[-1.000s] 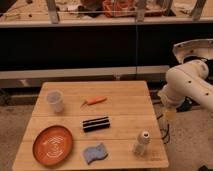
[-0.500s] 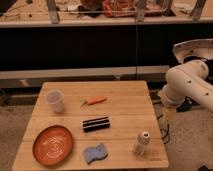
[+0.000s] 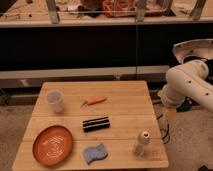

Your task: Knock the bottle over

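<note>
- Bottle [image 3: 142, 142] stands upright, lower right, not yet toppled.
- My gripper [image 3: 169, 114] hangs mid right, apart, likely placed for a swipe; clenched or released, I cannot tell.

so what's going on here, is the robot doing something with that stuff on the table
A robot arm stands at the right side of a wooden table. Its claw hangs down just past the table's right edge, touching nothing. The bottle it is meant to knock over stands upright near the front right corner, apart from the claw. Also on the table are a clear cup, an orange plate, a blue sponge, a black bar and a small orange item.
</note>
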You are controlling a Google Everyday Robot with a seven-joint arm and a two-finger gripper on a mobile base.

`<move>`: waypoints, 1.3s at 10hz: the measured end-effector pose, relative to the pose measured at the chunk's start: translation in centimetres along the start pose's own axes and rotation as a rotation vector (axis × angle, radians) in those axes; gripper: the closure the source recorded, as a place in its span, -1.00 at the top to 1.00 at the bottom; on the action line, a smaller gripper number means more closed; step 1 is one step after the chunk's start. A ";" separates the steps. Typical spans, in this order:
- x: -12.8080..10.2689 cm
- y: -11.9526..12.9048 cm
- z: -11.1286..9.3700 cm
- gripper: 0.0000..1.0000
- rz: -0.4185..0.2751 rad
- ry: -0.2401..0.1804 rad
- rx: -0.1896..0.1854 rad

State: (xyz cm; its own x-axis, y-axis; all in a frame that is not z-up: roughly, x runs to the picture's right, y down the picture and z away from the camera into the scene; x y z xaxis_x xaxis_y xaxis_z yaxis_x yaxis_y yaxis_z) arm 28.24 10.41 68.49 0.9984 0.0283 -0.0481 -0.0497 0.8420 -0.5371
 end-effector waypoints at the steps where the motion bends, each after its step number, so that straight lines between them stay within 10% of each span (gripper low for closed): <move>1: 0.0 0.0 0.0 0.60 0.000 0.000 0.000; 13: -1.4 4.1 1.1 0.60 -0.034 -0.002 -0.036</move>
State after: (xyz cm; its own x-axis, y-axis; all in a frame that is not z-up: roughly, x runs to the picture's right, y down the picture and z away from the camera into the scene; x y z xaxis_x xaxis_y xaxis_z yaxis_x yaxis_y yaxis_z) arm 26.64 14.38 67.26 0.9996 0.0010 -0.0277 -0.0166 0.8224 -0.5687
